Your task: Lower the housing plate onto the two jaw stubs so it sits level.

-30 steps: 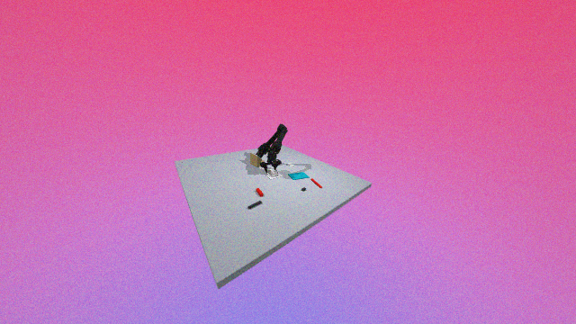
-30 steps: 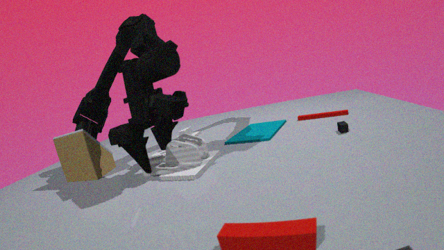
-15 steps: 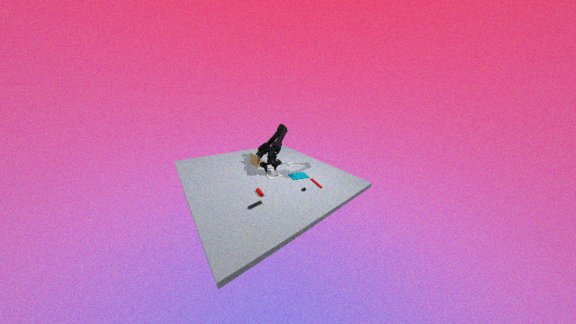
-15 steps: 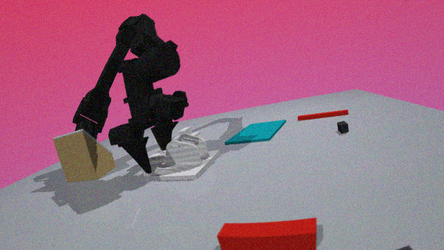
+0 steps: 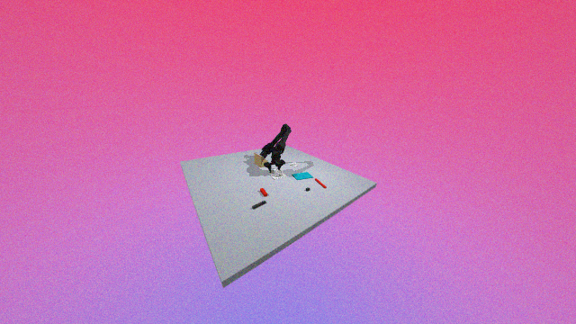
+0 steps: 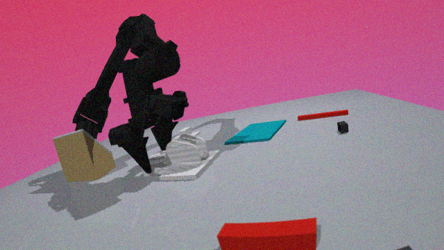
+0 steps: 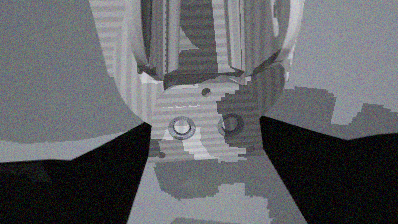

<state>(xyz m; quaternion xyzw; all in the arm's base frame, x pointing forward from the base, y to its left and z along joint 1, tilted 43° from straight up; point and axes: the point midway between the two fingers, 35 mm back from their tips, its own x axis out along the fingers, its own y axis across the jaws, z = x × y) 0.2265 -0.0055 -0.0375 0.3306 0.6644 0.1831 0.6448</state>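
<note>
The pale housing plate (image 7: 200, 115) lies between my fingertips, with two ringed round holes showing side by side. My gripper (image 5: 274, 171) (image 6: 156, 160) (image 7: 203, 123) points down and is shut on the housing plate, one finger at each side edge. The white base (image 6: 207, 164) (image 7: 117, 65) lies under it on the table. The two pale jaws (image 6: 187, 153) (image 7: 267, 42) reach away from the plate's far edge over the base. A round stub top seems to show in each hole. Shadows and the fingers hide the plate's underside, so I cannot tell whether it sits fully down.
A tan block (image 5: 259, 160) (image 6: 74, 160) stands beside the arm. A teal slab (image 5: 302, 175) (image 6: 258, 132) lies beyond the base. A red bar (image 5: 320, 184) (image 6: 322, 115), black cube (image 5: 308, 189) (image 6: 343, 127), red block (image 5: 264, 193) (image 6: 270, 237) and black bar (image 5: 259, 205) lie farther off.
</note>
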